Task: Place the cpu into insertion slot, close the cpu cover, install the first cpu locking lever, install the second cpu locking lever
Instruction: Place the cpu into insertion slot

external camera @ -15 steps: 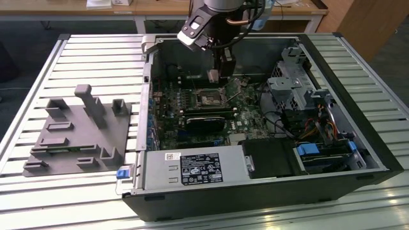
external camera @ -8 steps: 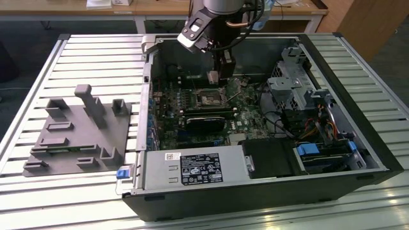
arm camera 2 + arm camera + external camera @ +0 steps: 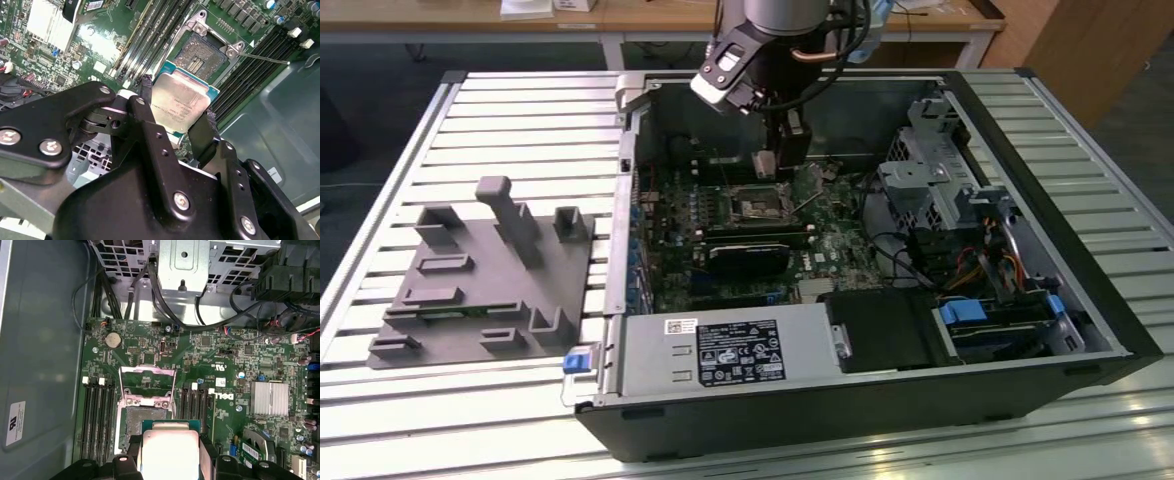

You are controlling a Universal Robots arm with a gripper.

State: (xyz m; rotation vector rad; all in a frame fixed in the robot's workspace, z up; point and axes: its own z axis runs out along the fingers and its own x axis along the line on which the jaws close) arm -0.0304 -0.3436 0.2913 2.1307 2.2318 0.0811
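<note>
While my gripper [image 3: 179,109] is pinching the one cpu [image 3: 182,97] between its two fingers [image 3: 146,92], I am holding it just above the single insertion slot [image 3: 202,55]. The first wrist view is showing the one cpu cover [image 3: 145,371] standing open beyond my fingertips; the exterior view is adding the surrounding case [image 3: 854,420].

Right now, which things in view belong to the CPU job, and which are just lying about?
Job:
cpu, gripped by the end effector
insertion slot, uncovered
cpu cover, raised open

Lying about:
grey fixture block on the table
power supply
black card
heatsink
</note>
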